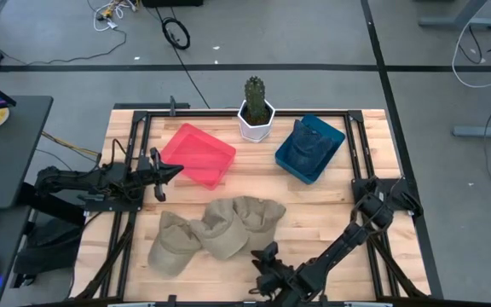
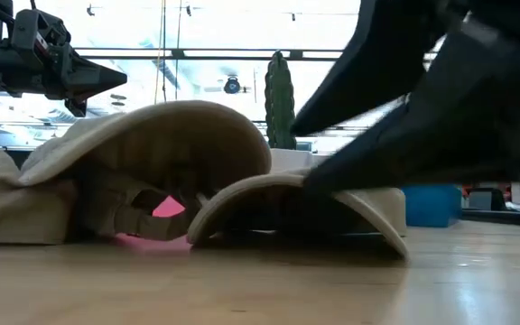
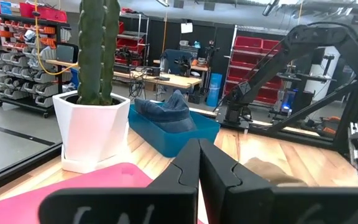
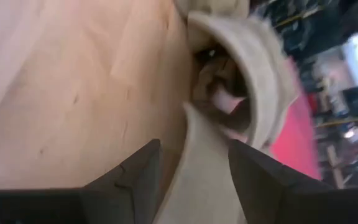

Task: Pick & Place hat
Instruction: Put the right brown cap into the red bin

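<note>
So the whole thing hinged on the hats: we had three tan caps bunched in a row on the table, on the near side of the potted cactus (image 1: 257, 104), and the right gripper (image 1: 267, 258) was the one parked right at the near edge of that pile, way closer than the left one. The cap it was lined up on (image 1: 226, 234) lay straight ahead of its fingers, with the brim (image 4: 199, 163) running lengthwise out from between them toward the crown, so the long axis pretty much matched the approach line. Its jaws stood partly open, one dark finger on each side of that brim; from the table-level view one fingertip looked like it was resting on the brim's top, but we couldn't really swear to contact. Nothing was actually gripped yet. The left gripper (image 1: 164, 171) hung clamped shut and empty above the pink tray (image 1: 196, 153), left of the cactus, just waiting. The blue bin (image 1: 310, 148) right of the cactus already had a denim cap in it.
</note>
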{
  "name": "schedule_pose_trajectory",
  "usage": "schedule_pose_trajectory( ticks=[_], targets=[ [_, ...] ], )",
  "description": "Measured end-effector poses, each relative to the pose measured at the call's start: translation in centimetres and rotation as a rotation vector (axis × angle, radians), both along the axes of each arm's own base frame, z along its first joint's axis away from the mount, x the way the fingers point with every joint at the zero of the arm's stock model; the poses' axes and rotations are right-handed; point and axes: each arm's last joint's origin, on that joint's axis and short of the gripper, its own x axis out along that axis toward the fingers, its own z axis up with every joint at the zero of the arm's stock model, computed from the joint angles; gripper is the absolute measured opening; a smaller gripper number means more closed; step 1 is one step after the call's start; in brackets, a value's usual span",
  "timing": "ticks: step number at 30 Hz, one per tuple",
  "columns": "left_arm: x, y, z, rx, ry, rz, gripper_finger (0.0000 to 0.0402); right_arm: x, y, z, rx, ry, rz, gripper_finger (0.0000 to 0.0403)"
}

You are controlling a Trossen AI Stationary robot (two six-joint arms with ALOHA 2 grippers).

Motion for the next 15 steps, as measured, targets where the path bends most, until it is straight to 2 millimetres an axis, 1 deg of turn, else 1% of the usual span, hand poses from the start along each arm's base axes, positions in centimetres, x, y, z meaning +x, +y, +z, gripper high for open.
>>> schedule_pose_trajectory(
  ticks=[3,7,12,15],
  targets=[
    [0.00,0.00,0.00,0.000,0.000,0.000,0.0005,-0.12,0.39,0.16,-0.037,-0.009,0.024,0.0192],
    [0.00,0.00,0.00,0.000,0.000,0.000,0.0005,0.08,0.46,0.22,0.000,-0.021,0.023,0.0192],
    [0.00,0.00,0.00,0.000,0.000,0.000,0.0005,0.38,0.06,0.00,0.002,-0.018,0.006,0.0192],
    [0.00,0.00,0.00,0.000,0.000,0.000,0.0005,0.66,-0.23,-0.51,0.002,0.007,0.009,0.0192]
  ],
)
